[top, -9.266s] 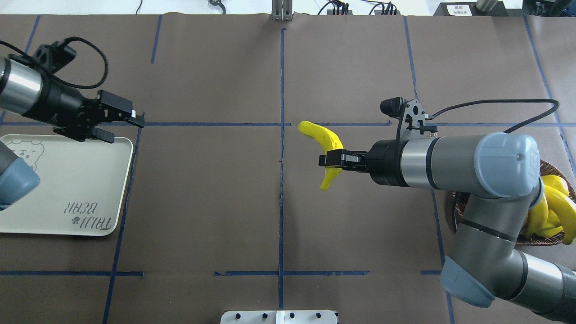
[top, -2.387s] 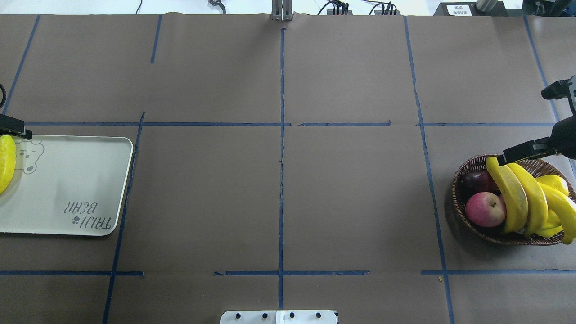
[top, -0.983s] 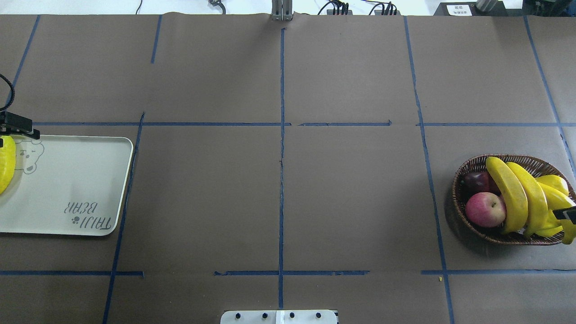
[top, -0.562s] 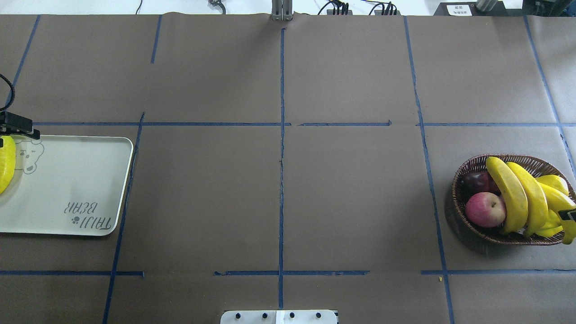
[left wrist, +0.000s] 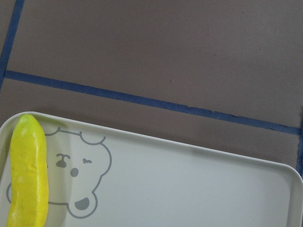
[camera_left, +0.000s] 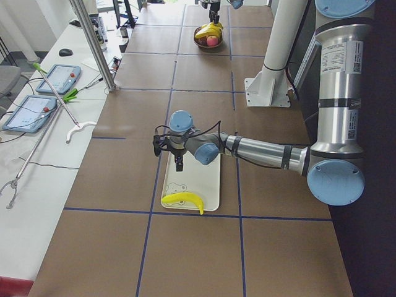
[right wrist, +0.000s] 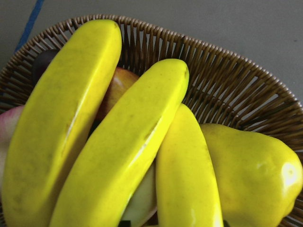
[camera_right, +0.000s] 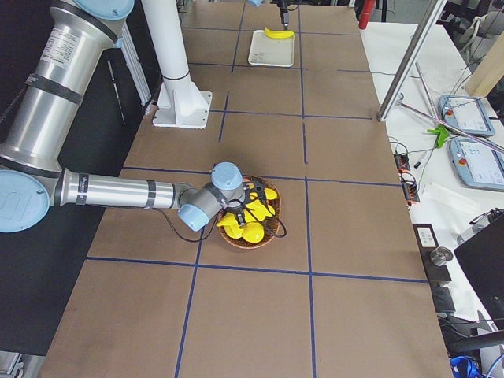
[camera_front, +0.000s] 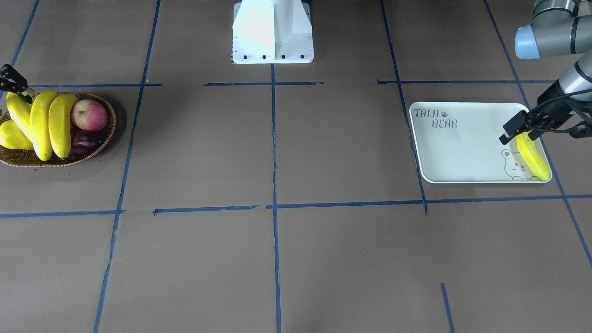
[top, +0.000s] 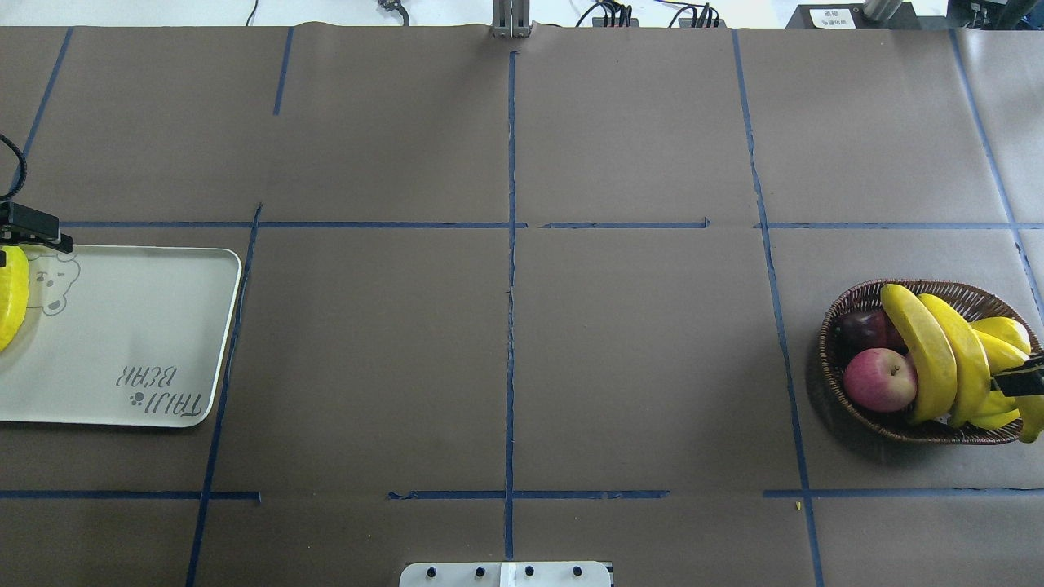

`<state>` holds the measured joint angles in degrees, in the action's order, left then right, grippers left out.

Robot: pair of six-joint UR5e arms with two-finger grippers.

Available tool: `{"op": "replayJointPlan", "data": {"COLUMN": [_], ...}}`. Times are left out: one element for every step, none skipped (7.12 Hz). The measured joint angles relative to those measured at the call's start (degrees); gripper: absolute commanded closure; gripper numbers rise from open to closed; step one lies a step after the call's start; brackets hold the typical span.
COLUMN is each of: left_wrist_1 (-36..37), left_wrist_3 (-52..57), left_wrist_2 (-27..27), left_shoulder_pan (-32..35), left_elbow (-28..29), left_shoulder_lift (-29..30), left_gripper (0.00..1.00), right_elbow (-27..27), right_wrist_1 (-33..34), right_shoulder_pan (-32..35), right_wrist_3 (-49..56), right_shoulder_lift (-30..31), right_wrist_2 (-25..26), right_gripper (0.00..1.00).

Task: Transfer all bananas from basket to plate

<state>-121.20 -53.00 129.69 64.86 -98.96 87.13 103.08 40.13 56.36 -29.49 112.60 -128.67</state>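
Three bananas (top: 922, 350) lie side by side in the wicker basket (top: 938, 287) at the table's right end, filling the right wrist view (right wrist: 128, 142). One fingertip of my right gripper (top: 1021, 381) shows over the outermost banana; the gripper is partly open; I cannot tell whether it is closing. A fourth banana (camera_front: 533, 158) lies on the off-white plate (camera_front: 462, 148) by the bear drawing, and also shows in the left wrist view (left wrist: 28, 175). My left gripper (camera_front: 545, 129) hovers just above it, open and empty.
The basket also holds a red apple (top: 879, 379), a dark purple fruit (top: 863, 326) and a yellow pear (right wrist: 251, 175). The robot's white base (camera_front: 273, 32) stands at mid table. Blue tape lines cross the brown table cover.
The banana my right gripper held at mid table now lies on the plate. The right arm went back to the basket. In the last second its fingertip shifted slightly; the left gripper stayed still.
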Motion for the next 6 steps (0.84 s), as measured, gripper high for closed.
{"op": "replayJointPlan", "data": {"left_wrist_1": [0.0, 0.0, 0.0, 0.0, 0.0, -0.07], "left_wrist_3": [0.0, 0.0, 0.0, 0.0, -0.02, -0.05], "left_wrist_2": [0.02, 0.05, 0.09, 0.09, 0.08, 0.1], "left_shoulder_pan": [0.0, 0.0, 0.0, 0.0, 0.0, 0.0], "left_elbow": [0.0, 0.0, 0.0, -0.01, -0.01, 0.0], "left_shoulder_lift": [-0.01, -0.03, -0.03, -0.03, -0.06, -0.12], "left_gripper": [0.0, 0.0, 0.0, 0.0, 0.0, 0.0], "right_elbow": [0.1, 0.17, 0.28, 0.62, 1.1, 1.72], "right_wrist_1": [-0.06, -0.11, -0.15, -0.19, -0.26, -0.32], "right_shoulder_pan": [-0.6, -0.73, -0.66, -0.15, 1.12, 3.05], "right_wrist_3": [-1.09, -1.42, -1.48, -1.43, -1.26, -1.06], "right_shoulder_lift": [-0.25, -0.12, 0.17, 0.7, 1.37, 1.93], "right_wrist_2": [0.01, 0.0, -0.07, -0.25, -0.33, -0.31], "right_gripper": [0.85, 0.92, 0.96, 0.96, 0.96, 0.97]}}
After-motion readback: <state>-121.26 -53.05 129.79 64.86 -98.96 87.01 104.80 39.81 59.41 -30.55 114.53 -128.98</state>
